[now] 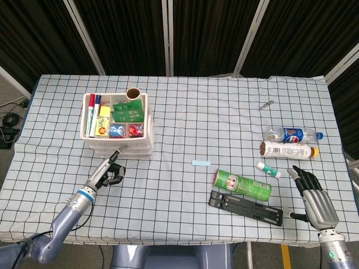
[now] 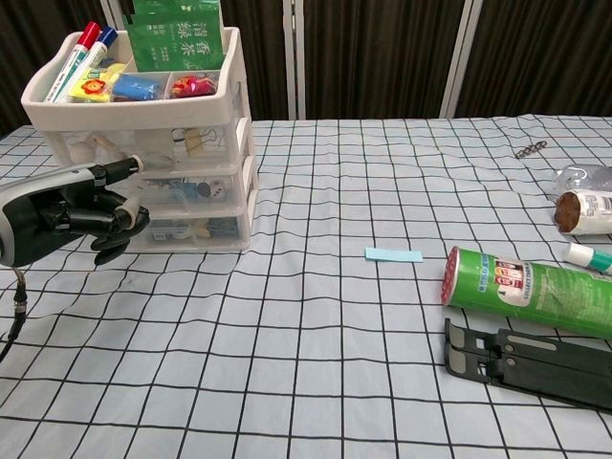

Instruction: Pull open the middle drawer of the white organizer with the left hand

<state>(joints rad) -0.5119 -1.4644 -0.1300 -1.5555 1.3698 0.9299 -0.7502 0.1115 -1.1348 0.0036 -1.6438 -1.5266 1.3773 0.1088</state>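
The white three-drawer organizer point(image 1: 119, 144) point(image 2: 236, 143) stands at the table's left, its top tray full of markers and packets. In the chest view its middle drawer point(image 2: 206, 185) sits flush with the other two. My left hand point(image 1: 107, 174) point(image 2: 69, 211) is right in front of it, fingers curled in except one that stretches out, its tip at the top drawer's front, by its lower edge, near the middle. Whether it hooks the handle I cannot tell. My right hand point(image 1: 313, 195) rests at the table's front right with fingers spread, holding nothing.
A green can point(image 1: 242, 185) point(image 2: 531, 296) lies right of centre with a black folding stand point(image 1: 245, 208) point(image 2: 531, 363) in front of it. A light blue slip point(image 1: 201, 163) point(image 2: 393, 254) lies mid-table. Two bottles point(image 1: 291, 135) and a small tube point(image 1: 268, 169) lie at the right.
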